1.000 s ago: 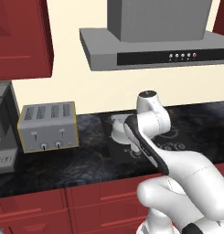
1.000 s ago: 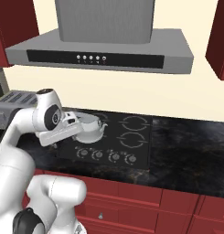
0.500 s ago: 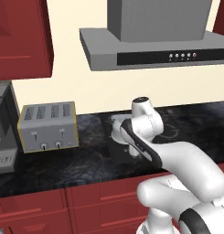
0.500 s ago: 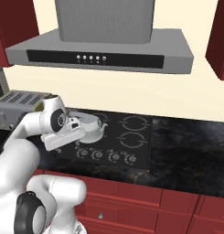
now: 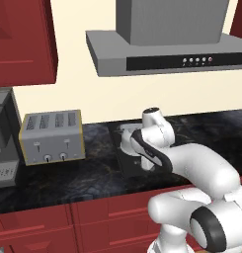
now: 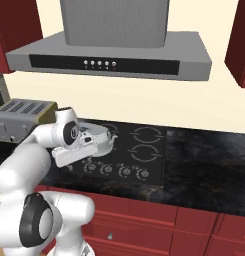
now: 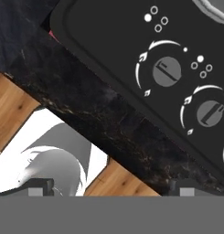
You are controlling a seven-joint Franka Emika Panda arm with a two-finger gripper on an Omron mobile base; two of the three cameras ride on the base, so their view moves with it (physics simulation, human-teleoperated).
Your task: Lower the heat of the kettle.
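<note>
One kettle (image 6: pixel 103 138) sits just behind pincer (image 6: pixel 69 165), near stove knobs (image 7: pixel 167 71).

A dark marbled counter (image 6: pixel 204 170) is seen running above red cabinet fronts (image 6: pixel 194 225). A black cooktop (image 6: pixel 144 150) with a row of knobs (image 6: pixel 125 171) is set into it; a white kettle (image 6: pixel 101 141) is stood on a left burner. A silver toaster (image 5: pixel 52 137) is placed well apart, leftward.
</note>
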